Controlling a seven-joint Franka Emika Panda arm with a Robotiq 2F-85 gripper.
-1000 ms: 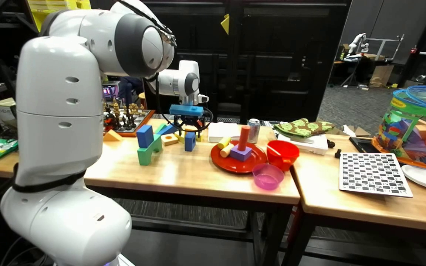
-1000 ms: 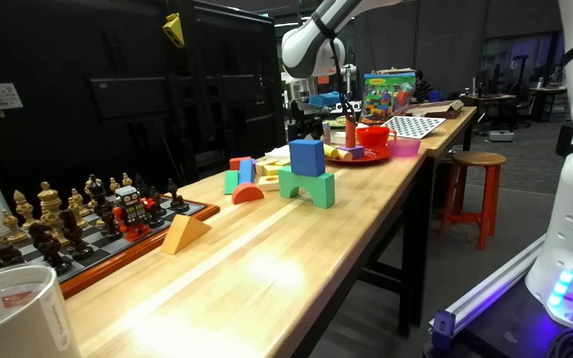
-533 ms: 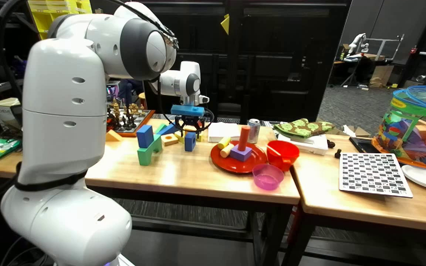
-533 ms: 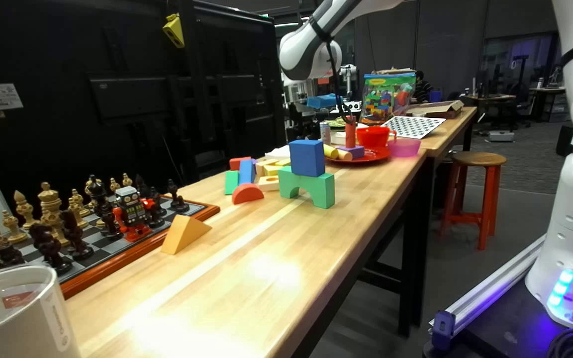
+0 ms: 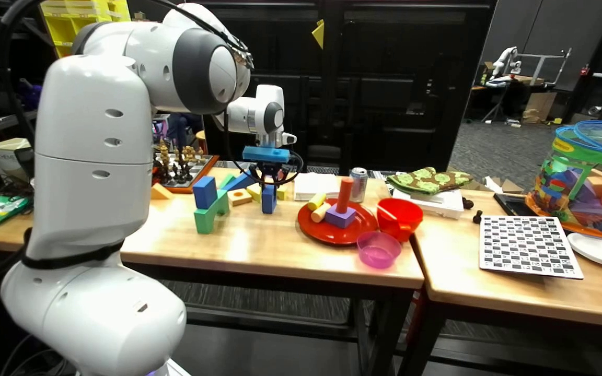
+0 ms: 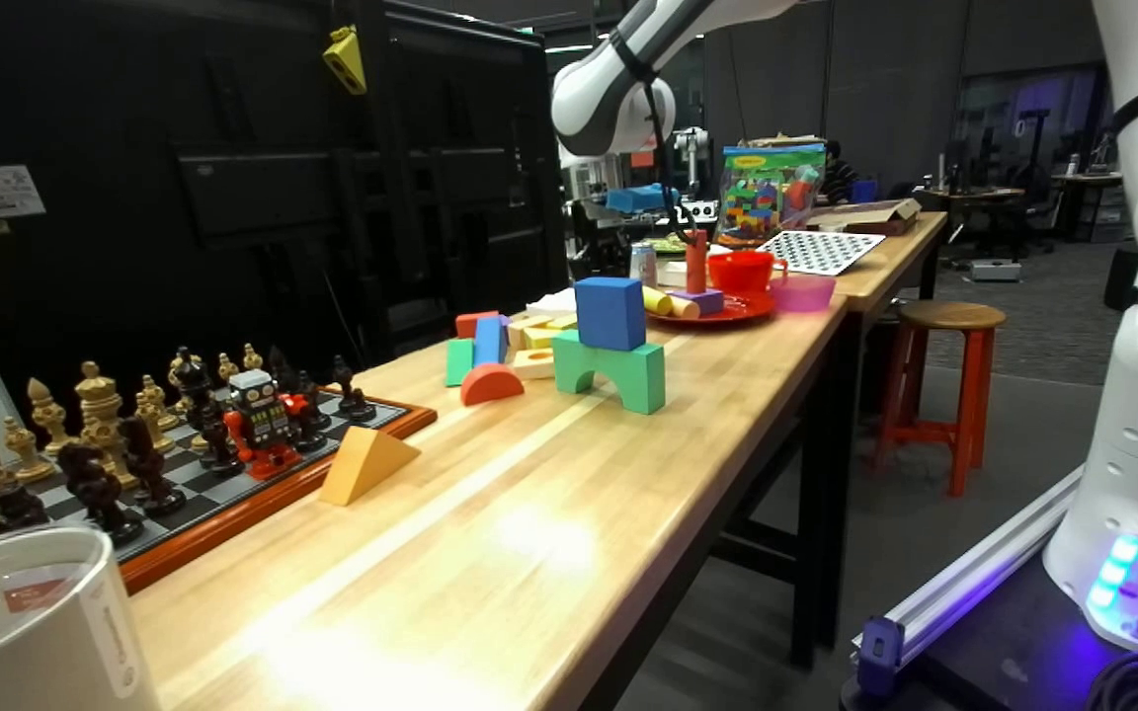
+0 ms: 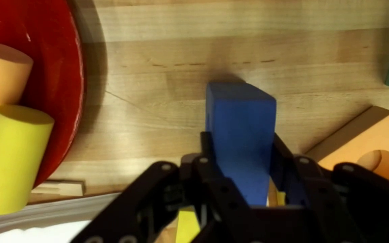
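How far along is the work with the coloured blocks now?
Looks done: a blue block rests on the green arch. In hand: the gripper clasps a second blue block. Left, it seems: lifting that one, which appears to stand on the table.

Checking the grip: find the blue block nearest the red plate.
In the wrist view, the blue block is right of centre, gripped by the hand; the red plate lies left.

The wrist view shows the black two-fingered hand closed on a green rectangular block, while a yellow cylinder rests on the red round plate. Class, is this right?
No: the wrist view shows a blue rectangular block, not a green one. The rest holds: the black two-fingered hand is closed on it, while a yellow cylinder rests on the red round plate.
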